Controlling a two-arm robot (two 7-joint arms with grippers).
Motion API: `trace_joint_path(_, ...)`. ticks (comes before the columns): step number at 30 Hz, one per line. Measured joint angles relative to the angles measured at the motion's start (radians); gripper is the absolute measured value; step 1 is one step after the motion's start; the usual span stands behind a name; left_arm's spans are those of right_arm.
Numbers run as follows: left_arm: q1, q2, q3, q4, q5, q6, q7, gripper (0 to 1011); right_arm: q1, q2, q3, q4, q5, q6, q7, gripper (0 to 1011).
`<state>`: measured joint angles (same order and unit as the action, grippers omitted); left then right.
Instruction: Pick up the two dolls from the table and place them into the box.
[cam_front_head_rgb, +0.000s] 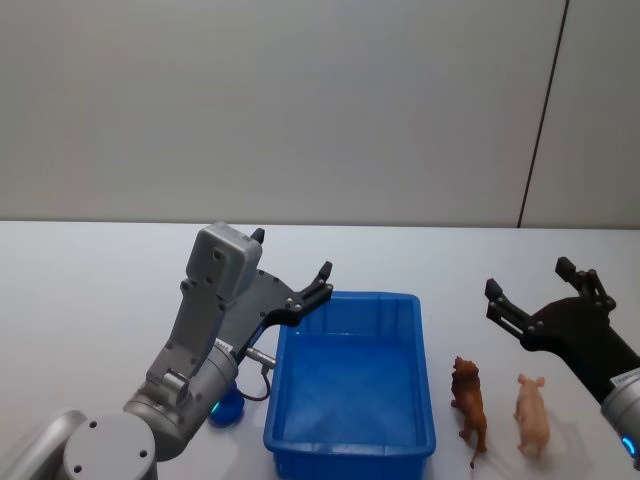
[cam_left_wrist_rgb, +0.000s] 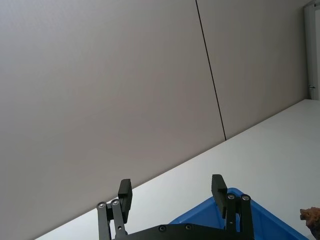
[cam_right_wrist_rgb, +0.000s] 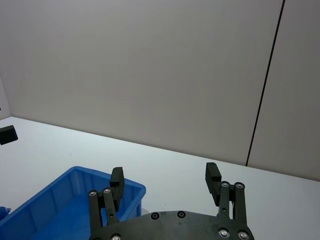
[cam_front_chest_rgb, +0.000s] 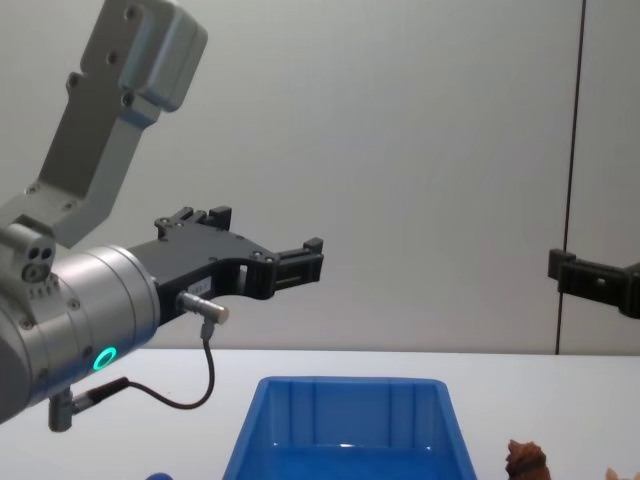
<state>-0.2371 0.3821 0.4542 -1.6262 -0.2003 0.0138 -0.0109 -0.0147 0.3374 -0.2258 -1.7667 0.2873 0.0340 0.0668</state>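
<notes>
Head view reference. The left gripper (cam_front_head_rgb: 290, 255) is raised above the table (cam_front_head_rgb: 100, 280), at the box's far left corner, with its fingers spread wide and nothing between them. The left wrist view confirms the gap between the two fingertips (cam_left_wrist_rgb: 125, 187). The right gripper (cam_front_head_rgb: 528, 278) is likewise spread and empty. It hangs in the air to the right of the box (cam_front_head_rgb: 350, 460) and beyond the dolls.

Probable reason for this posture: both tools are held high and open as a ready stance, so that either can descend on a target without first releasing anything. No grasp has begun.

The box sits between the two arms with its open top upward, within reach of both arms. The visible part of its floor is bare. The brown doll (cam_front_head_rgb: 468, 400) stands just beside the box's right wall, not touching it. The pink doll (cam_front_head_rgb: 532, 412) stands near the brown one on its right, apart from it. Both are upright on the table. Judged from this layout, the right gripper is the better placed for either doll.

Limits of observation:
- Chest view: the dolls are cut off at the lower edge, and the right gripper is cut off at the right edge.
- Both wrist cameras point mainly at the wall, so the table beneath each tool is not visible.
- A small blue object (cam_front_head_rgb: 228, 408) lies left of the box, partly hidden behind the left arm. Its identity cannot be determined.
</notes>
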Motion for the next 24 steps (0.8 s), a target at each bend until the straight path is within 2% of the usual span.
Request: trace_joint_path(24, 0.000, 0.000, 0.000, 0.000, 0.000, 0.000, 0.000, 1001, 0.000, 0.000, 0.000, 0.000, 0.000, 0.000, 0.000, 1001)
